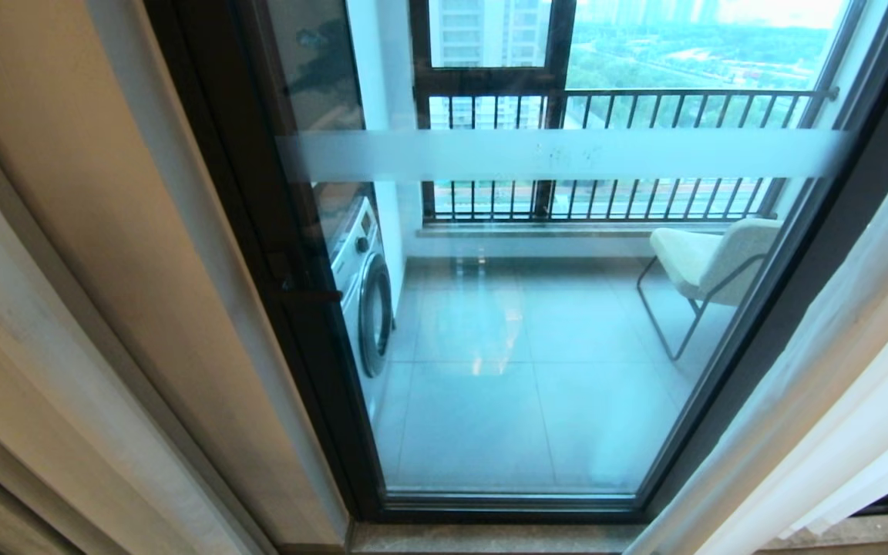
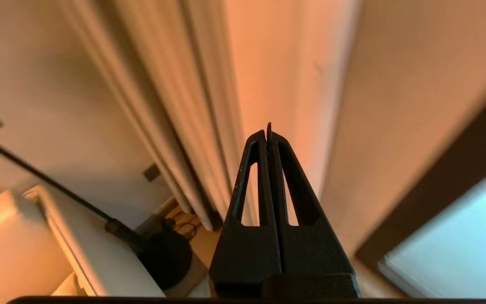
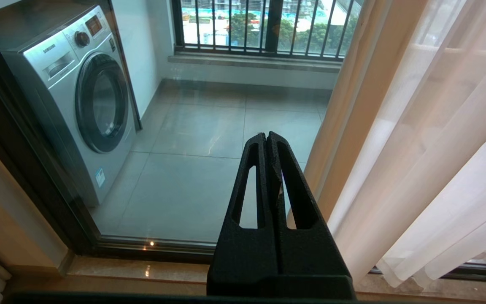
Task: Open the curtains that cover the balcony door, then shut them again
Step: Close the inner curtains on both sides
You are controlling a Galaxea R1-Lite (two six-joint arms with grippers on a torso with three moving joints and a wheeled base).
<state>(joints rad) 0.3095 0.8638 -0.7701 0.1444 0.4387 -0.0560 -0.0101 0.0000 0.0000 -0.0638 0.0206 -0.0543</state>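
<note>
The balcony door (image 1: 490, 401) fills the middle of the head view: clear glass in a dark frame, crossed by a frosted band (image 1: 560, 154), and it stands uncovered. The sheer white curtains (image 1: 837, 370) hang bunched at its right edge. Neither gripper shows in the head view. My left gripper (image 2: 267, 128) is shut on nothing and points at beige fabric folds (image 2: 175, 126) beside a flat wall; I cannot tell which fabric they are. My right gripper (image 3: 266, 135) is shut and empty, low before the glass (image 3: 192, 177), with the curtains (image 3: 428, 147) just to its side.
Beyond the glass stand a washing machine (image 3: 82, 105), a pale chair (image 1: 710, 258) and the black railing (image 1: 629, 146). A stone sill (image 3: 141, 270) runs under the door. A black lamp base (image 2: 165, 257) and white furniture (image 2: 78, 249) sit near the fabric folds.
</note>
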